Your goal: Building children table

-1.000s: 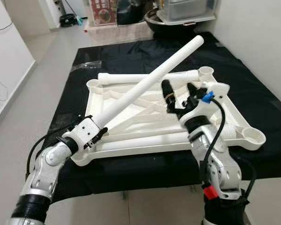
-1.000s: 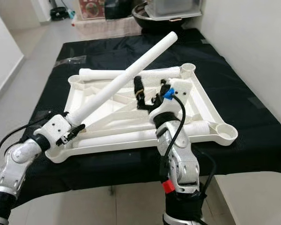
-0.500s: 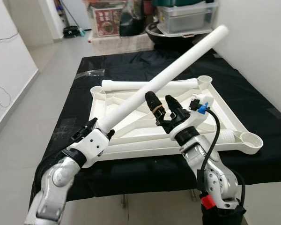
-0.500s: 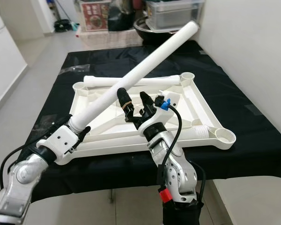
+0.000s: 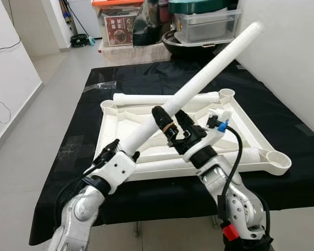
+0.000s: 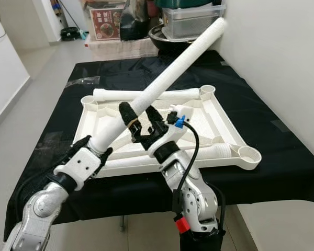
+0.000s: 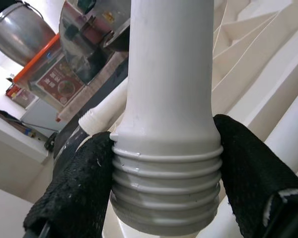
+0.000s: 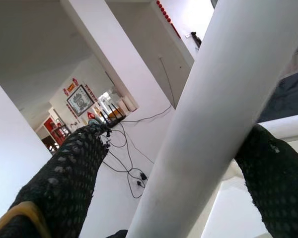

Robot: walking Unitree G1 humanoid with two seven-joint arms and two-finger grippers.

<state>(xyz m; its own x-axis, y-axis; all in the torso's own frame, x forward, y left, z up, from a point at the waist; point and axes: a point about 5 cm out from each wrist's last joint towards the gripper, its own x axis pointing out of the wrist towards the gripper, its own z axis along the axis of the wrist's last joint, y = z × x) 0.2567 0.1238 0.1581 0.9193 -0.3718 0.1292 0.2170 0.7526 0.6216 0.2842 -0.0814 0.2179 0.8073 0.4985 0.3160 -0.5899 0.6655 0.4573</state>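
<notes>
A long white table leg (image 5: 199, 78) slants up toward the far right. My left gripper (image 5: 123, 152) is shut on its threaded lower end (image 7: 166, 168), with black pads (image 7: 74, 193) pressing on both sides. My right gripper (image 5: 171, 117) is open at the leg's mid-length, its fingers (image 8: 64, 183) straddling the tube (image 8: 213, 124), and a gap shows on one side. Below lies the upside-down white tabletop (image 5: 240, 130) with round corner sockets (image 5: 280, 159). Two more legs lie in it, one (image 5: 162, 98) along the far edge and one (image 5: 162, 166) along the near edge.
The tabletop rests on a low table under a black cloth (image 5: 298, 141). A white wall (image 5: 298, 52) stands close on the right. Storage boxes and a dark pot (image 5: 199, 26) crowd the far end. Bare floor (image 5: 36, 115) runs along the left.
My left gripper has lifted the leg's lower end and tipped it steeper. My right gripper has swung left and up from over the tabletop, and its fingers now straddle the leg.
</notes>
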